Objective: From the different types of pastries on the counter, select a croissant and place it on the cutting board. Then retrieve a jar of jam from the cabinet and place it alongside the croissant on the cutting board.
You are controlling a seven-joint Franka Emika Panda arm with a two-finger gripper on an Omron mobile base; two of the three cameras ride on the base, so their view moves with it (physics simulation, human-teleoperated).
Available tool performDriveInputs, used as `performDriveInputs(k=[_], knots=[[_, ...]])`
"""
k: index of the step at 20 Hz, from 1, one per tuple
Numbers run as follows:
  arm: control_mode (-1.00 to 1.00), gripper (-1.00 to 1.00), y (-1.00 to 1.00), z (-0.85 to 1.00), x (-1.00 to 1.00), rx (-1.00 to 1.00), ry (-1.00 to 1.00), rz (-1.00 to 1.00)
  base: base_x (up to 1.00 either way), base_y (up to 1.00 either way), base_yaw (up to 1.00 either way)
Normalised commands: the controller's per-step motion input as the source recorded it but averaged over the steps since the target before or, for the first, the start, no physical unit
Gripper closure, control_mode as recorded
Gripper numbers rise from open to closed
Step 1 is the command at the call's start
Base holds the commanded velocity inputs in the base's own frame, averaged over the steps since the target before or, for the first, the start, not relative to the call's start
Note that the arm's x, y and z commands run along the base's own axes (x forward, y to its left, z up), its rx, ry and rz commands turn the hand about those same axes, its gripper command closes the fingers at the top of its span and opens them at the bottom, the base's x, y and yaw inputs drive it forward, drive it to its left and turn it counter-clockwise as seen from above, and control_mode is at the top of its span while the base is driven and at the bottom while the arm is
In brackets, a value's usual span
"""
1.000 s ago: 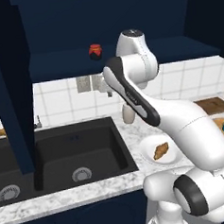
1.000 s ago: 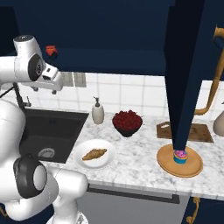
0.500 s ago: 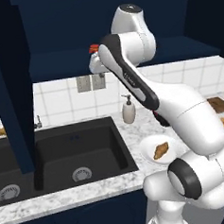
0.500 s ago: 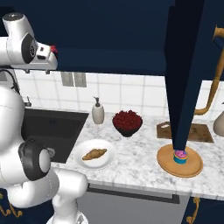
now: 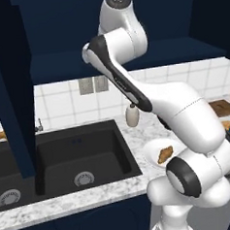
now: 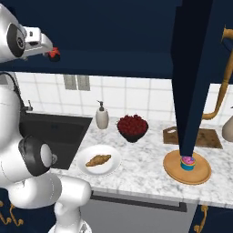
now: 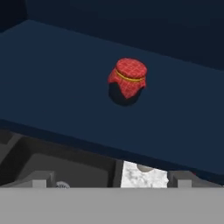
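My pincer [image 6: 51, 51] faces the jar [image 7: 127, 82], upright straight ahead on the cabinet shelf [image 7: 52, 74], apart; jaw state: cannot tell.

The small dark jar with the red checked cloth cap [image 7: 127, 82] stands alone on the flat navy cabinet shelf [image 7: 52, 74], bare shelf on every side of it and open dark space above. The open navy cabinet door [image 6: 193, 73] hangs down over the round tan wooden disc [image 6: 175, 168], blocking the way above the pink-frosted cupcake [image 6: 186, 162].
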Motion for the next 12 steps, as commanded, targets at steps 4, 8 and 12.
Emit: performDriveInputs(k=[4, 8, 12], knots=[[-1.0, -1.0, 0.0, 0.05, 0.33, 0.0, 0.0, 0.0, 0.0, 0.0, 0.0], [-1.0, -1.0, 0.0, -0.02, 0.66, 0.0, -0.02, -0.03, 0.0, 0.0, 0.0], [-1.0, -1.0, 0.0, 0.0, 0.63, 0.0, -0.03, -0.04, 0.0, 0.0, 0.0]])
